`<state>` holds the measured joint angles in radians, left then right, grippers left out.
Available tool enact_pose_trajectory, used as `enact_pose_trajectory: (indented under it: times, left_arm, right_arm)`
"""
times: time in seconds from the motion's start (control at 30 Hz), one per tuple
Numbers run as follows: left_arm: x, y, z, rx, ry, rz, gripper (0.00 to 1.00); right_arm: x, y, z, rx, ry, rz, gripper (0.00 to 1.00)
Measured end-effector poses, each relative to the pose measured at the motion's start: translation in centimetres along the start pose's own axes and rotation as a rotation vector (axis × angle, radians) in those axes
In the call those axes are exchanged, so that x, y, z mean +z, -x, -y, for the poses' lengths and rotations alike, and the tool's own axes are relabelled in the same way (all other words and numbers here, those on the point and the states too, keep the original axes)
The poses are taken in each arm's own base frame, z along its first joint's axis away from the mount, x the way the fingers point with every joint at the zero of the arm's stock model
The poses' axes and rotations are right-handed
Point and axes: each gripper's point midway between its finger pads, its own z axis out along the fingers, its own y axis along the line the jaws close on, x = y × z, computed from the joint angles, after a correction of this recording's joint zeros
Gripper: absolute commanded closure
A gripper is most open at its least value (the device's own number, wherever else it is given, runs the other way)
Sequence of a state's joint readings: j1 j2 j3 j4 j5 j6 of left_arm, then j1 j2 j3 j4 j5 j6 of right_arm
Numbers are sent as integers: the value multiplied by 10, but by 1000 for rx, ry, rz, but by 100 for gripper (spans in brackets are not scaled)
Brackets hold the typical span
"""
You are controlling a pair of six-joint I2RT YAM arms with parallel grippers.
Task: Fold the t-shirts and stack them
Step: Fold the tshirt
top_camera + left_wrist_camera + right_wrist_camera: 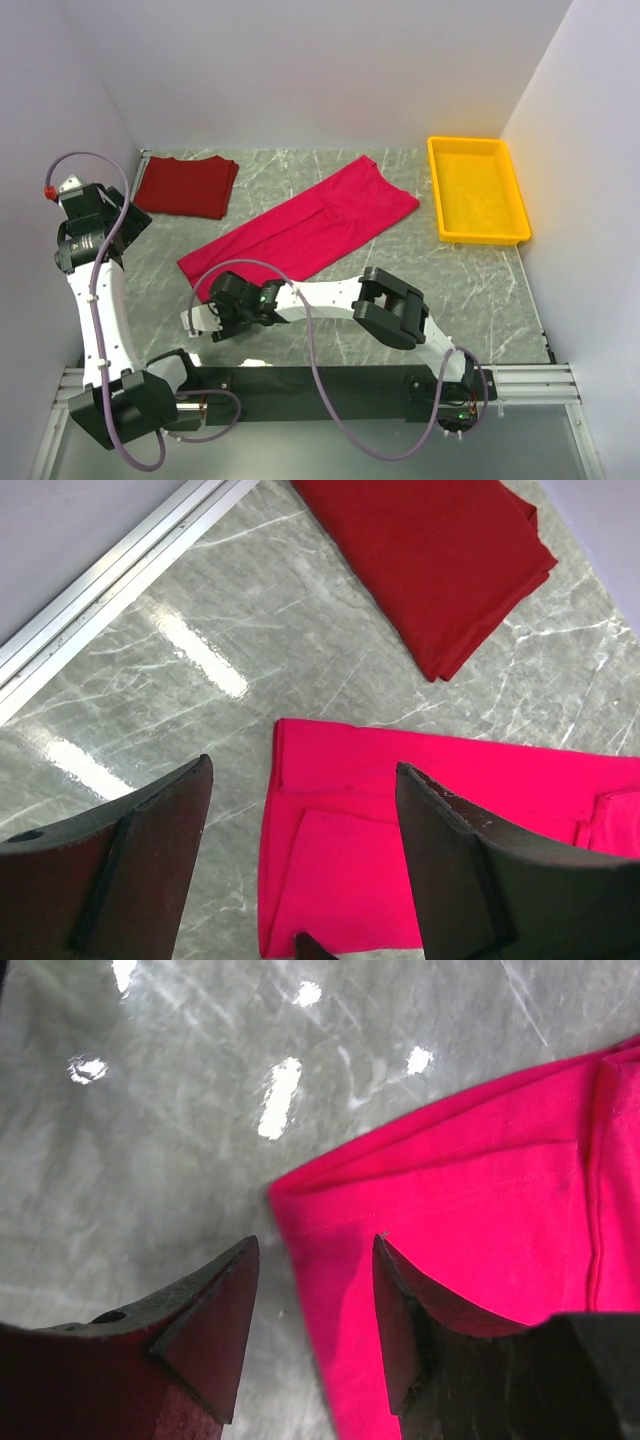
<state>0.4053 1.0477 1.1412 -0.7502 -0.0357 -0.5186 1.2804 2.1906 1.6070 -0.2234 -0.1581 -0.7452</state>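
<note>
The crimson-pink t-shirt (pixel 305 225) lies as a long folded strip, slanting across the middle of the table. The brick-red t-shirt (pixel 186 185) lies folded at the far left. My right gripper (pixel 205 305) is open, low over the pink shirt's near-left corner. In the right wrist view the pink shirt's (pixel 470 1210) edge runs between the gripper's (pixel 315 1245) fingers. My left gripper (pixel 128 222) is open and empty, raised high at the left. The left wrist view shows the gripper (pixel 302 770) above the pink shirt's end (pixel 400 790), with the brick-red shirt (pixel 430 560) beyond.
A yellow plastic tray (pixel 516 195) stands at the far right. White walls close in the table on the left, back and right. A metal rail (pixel 100 580) runs along the table's left edge. My right arm's forearm (pixel 330 295) stretches across the near table.
</note>
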Motion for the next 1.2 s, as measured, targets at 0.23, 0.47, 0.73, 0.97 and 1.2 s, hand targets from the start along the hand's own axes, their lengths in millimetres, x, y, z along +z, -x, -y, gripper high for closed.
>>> enact_pose_trajectory:
  times: [0.23,0.47,0.73,0.97,1.2]
  left_arm:
    - [-1,3,-3,2,28,-3,21]
    - [-6,14,-1,5,36,21,21]
    - [-4,12,1,5,24,9,21]
    - [-4,5,11,4,-35,-24,21]
    - [7,-40,17,-5,-129,-170,21]
  right_arm:
    - [10,0,1,9,3,-2,57]
    - [15,0,-2,6,17,-3,83]
    - [-6,-15,-28,-73,77,18,94]
    - [-51,-43,-73,-125,223,5,97]
    - [-106,-60,-124,-114,377,8,97]
